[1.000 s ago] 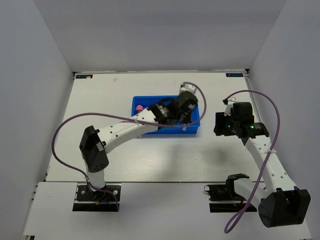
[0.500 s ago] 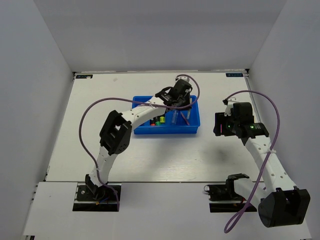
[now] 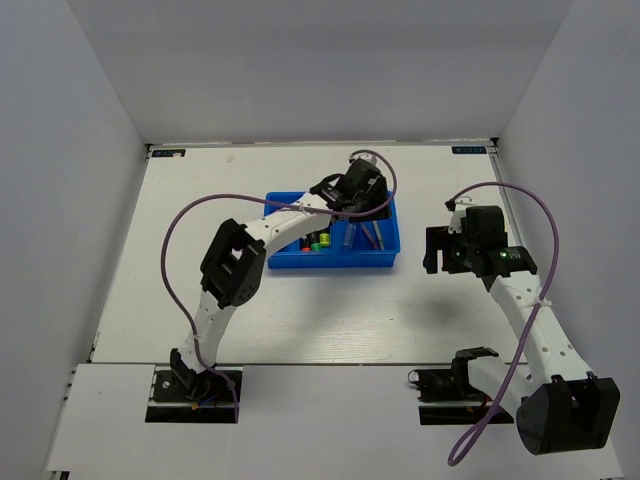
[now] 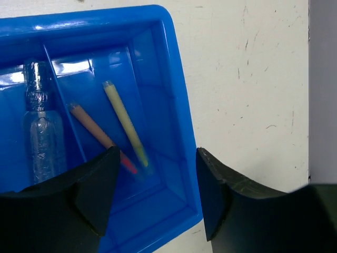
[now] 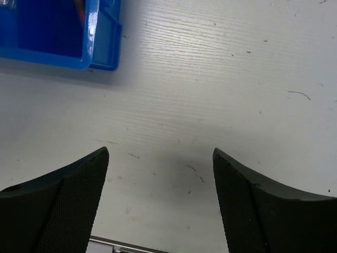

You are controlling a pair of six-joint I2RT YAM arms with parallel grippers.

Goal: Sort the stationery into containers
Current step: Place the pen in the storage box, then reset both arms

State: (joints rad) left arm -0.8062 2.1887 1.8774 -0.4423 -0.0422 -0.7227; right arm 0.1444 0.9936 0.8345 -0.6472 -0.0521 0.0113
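Robot test cell in a lab.
A scuffed white wooden tabletop [image 3: 300,320] is boxed in by plain pale-grey panel walls [image 3: 320,70]. A white-and-black left robot arm [image 3: 225,275] and right robot arm [image 3: 530,320] are bolted at the tabletop's near edge, trailing purple cables [image 3: 164,255].

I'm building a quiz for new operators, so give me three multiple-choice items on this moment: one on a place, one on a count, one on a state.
1. Where do the thin sticks lie? A in the blue tray's end compartment; B outside the tray; C held aloft.
2. How many sticks lie there? A one; B two; C four.
3. The right gripper is: A shut on a stick; B open over the table; C inside the tray.
Answers: 1 A, the left wrist view shows them beside the end wall. 2 B, one yellowish, one reddish. 3 B, jaws apart, nothing between them.
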